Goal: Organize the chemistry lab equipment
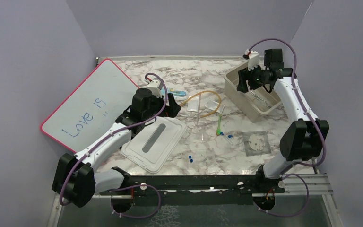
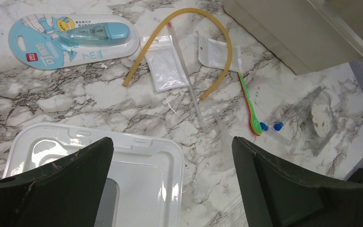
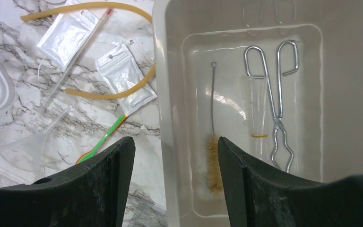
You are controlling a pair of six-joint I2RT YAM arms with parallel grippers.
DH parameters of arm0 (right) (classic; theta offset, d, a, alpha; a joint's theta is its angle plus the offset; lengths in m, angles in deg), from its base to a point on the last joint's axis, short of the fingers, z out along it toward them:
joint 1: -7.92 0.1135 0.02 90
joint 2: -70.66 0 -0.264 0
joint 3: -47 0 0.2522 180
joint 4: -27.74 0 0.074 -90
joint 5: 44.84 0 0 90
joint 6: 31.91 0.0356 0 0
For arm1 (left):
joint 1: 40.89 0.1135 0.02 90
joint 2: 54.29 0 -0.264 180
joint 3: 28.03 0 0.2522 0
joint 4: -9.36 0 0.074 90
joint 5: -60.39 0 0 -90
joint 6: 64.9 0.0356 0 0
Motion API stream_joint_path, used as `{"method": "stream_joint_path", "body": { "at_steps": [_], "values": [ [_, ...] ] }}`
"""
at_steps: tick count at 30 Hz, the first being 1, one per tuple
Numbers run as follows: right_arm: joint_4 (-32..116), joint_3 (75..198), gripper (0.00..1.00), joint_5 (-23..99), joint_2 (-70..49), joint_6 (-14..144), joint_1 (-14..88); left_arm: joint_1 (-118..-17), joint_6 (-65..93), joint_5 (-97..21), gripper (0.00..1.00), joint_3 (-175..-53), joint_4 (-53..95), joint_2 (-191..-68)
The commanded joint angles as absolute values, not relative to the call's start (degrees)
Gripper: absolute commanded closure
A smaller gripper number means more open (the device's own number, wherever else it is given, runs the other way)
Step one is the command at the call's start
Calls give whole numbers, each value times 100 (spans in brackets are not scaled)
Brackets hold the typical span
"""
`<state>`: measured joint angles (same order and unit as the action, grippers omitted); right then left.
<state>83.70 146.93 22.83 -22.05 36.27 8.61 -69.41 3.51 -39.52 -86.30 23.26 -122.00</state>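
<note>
Hovering above the open beige bin (image 1: 231, 79) at the far right, the right gripper (image 3: 175, 142) has its jaws spread wide and nothing between them. In the bin lie the metal forceps (image 3: 276, 104), a wire brush (image 3: 213, 156) and what looks like a clear tube (image 3: 259, 118), all lengthwise along the bin's floor. The left gripper (image 2: 171, 142) is also wide and empty, above the far corner of a white plastic lid (image 2: 137, 161). Loose equipment sits on the marble between the two arms. The amber rubber tubing (image 2: 227, 42) is bent into an arch with both ends pointing back toward the left arm, and it crosses two small clear bags (image 2: 163, 66) and a thin glass rod (image 2: 184, 71). The green stick (image 2: 246, 97) lies just right of the tubing's right end, its long axis running near to far with the spoon end nearer the bases, beside two blue-capped vials (image 2: 264, 126). A correction-tape card (image 2: 71, 38) lies far left and a wire gauze square (image 2: 319, 116) right. Judgement: sorting is partway done. The pile lies ahead and slightly right of the left gripper, which is the nearer hand. The bin is further right, so a piece picked there must travel rightward. The right arm would reach left, off the bin's rim.
</note>
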Motion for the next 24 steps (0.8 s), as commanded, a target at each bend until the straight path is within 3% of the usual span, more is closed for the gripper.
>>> {"method": "stream_joint_path", "body": {
  "at_steps": [1,7,13,24],
  "values": [
    [8479,14595,33,1994,-2480,3697,941,-6955,372,-4041,1,-8764,2285,-12085],
    [8515,14752,46,2417,-2913,3771,1169,-6955,386,-3998,1,-8732,2303,-12011],
    [8492,15053,73,2369,-3162,3836,1237,-6955,409,-3981,1,-8751,2303,-12013],
    [7652,15445,75,2595,-3551,5262,1350,-6955,439,-3942,1,-8777,2303,-12013]
  ]
}}
